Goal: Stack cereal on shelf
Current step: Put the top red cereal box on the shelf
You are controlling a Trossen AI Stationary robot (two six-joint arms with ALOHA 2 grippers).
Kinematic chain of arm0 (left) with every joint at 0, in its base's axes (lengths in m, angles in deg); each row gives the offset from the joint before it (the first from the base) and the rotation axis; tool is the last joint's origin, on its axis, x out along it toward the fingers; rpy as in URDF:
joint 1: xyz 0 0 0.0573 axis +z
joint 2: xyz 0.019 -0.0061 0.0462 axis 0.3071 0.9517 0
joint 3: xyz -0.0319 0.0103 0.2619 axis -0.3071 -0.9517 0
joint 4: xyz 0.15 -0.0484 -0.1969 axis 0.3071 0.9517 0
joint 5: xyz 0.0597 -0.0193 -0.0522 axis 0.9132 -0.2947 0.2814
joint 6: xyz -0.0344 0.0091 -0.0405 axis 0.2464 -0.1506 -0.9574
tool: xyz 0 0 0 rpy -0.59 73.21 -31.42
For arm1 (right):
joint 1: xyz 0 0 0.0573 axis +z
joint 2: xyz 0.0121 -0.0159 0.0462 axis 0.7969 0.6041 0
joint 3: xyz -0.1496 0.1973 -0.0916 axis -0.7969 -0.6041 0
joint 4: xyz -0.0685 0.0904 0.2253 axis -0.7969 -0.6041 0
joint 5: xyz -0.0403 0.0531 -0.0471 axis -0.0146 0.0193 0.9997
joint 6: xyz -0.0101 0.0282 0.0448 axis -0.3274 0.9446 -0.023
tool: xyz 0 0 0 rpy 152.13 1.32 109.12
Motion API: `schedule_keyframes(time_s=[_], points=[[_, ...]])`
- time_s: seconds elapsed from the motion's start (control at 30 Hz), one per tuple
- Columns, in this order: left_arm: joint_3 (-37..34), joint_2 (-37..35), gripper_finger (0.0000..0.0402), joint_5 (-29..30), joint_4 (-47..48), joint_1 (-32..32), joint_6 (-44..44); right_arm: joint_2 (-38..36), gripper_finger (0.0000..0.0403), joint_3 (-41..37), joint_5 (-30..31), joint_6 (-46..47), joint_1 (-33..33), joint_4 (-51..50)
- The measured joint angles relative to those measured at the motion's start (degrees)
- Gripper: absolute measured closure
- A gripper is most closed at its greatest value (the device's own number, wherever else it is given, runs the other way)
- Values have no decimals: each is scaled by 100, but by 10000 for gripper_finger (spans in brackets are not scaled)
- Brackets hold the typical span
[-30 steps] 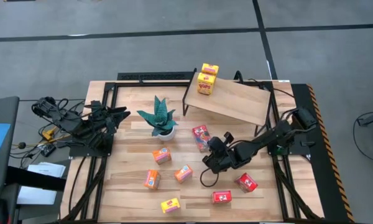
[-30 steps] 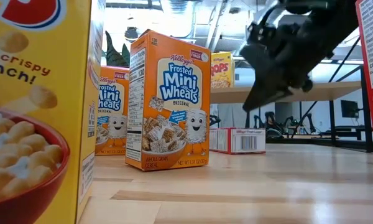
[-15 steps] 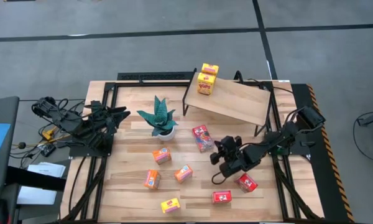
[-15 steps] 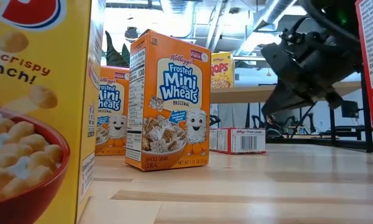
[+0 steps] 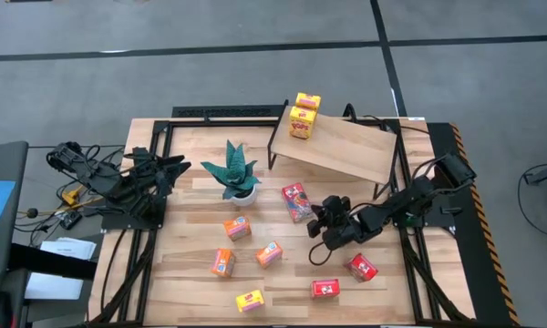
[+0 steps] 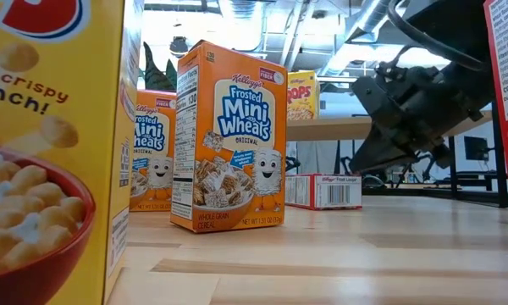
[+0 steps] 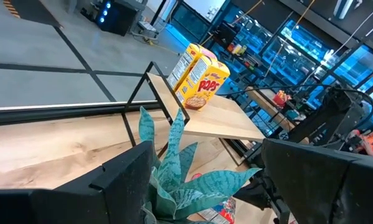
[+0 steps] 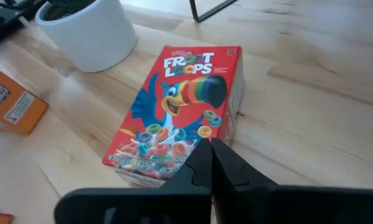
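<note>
A red cereal box (image 5: 295, 201) lies flat on the table (image 5: 191, 273) just right of the plant (image 5: 234, 171), with the right gripper (image 5: 320, 227) pinched shut and empty just beside it, while the left gripper (image 5: 184, 165) waits wide open, holding nothing, at the left edge.

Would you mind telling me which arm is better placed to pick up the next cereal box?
Right: its shut gripper hovers beside the red box, while the left gripper waits beyond the plant.

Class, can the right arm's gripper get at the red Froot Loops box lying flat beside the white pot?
Probably yes: the right gripper hovers beside the red Froot Loops box, nothing between, but its fingers are shut and must open first.
</note>
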Motion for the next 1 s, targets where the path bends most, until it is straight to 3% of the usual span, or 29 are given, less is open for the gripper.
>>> schedule_keyframes(time_s=[0.3, 1.0], points=[[0, -1, 109, 4, 139, -2, -42, 94, 390, -10, -404, -308, -119, 155], [0, 0, 109, -18, 249, 0, -59, 92, 391, -4, -466, -195, -175, -159]])
